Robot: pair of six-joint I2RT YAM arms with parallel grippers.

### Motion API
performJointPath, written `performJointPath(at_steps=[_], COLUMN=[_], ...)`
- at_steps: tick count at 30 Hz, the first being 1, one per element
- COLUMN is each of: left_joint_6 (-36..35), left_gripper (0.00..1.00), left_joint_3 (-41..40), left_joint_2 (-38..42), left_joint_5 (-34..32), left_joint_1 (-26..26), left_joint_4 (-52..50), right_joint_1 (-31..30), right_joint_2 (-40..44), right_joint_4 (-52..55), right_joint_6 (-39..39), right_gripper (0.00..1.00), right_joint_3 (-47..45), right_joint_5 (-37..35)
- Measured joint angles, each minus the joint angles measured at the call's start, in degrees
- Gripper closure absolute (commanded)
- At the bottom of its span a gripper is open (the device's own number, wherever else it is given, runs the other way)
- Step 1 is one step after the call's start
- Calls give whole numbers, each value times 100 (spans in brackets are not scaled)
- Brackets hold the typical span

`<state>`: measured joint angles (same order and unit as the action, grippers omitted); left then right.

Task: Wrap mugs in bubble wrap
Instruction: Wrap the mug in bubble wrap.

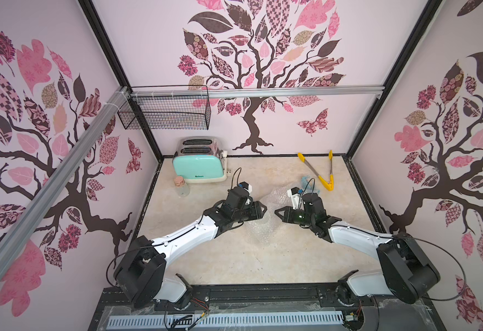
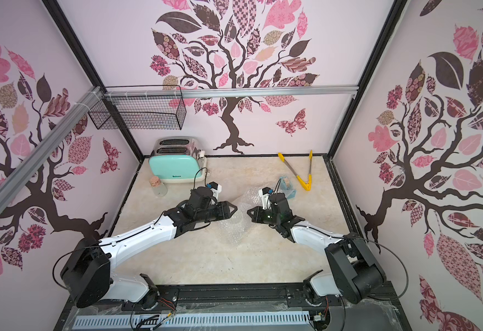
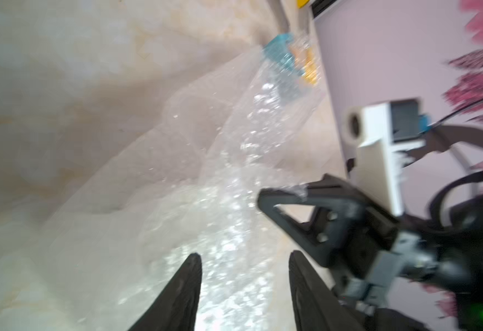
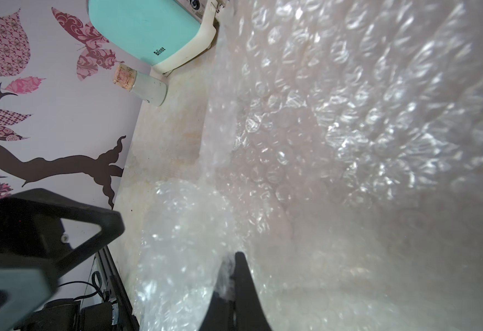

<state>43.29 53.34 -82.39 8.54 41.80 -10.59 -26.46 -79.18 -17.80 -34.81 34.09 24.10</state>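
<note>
1. Right pincer (image 4: 232, 262): clamped tight on a fold of the bubble wrap (image 4: 349, 129); the sheet billows ahead of it.
2. Left pincer (image 3: 243, 259): about half open, gripping nothing; the wrap lies between and just beyond its fingers.
3. Mug: not distinguishable; probably under the crumpled wrap between the two pincers.
4. Risks: the thin pinch slips under pull; a one-sided pull drags or tips the mug; the left pincer closes on air.

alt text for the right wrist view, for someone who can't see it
The right gripper is shut on a fold of clear bubble wrap, which fills most of the frame. Beyond it are a mint toaster and a corked bottle.
</note>
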Motion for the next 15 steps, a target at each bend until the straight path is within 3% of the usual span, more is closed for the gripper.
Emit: performJointPath(at_steps=[5,15], left_joint_6=[-348,-669], left_gripper=[66,62], left_joint_3=[177,697], left_joint_2=[-372,-704], left_joint_5=[-354,-614], left_joint_1=[20,291], left_joint_4=[-551,-1008], right_joint_1=[2,2], right_joint_2=[-7,-28], right_joint_4=[2,11], right_joint_6=[-33,-118], right_gripper=[100,100], right_joint_3=[0,0], right_joint_5=[2,13])
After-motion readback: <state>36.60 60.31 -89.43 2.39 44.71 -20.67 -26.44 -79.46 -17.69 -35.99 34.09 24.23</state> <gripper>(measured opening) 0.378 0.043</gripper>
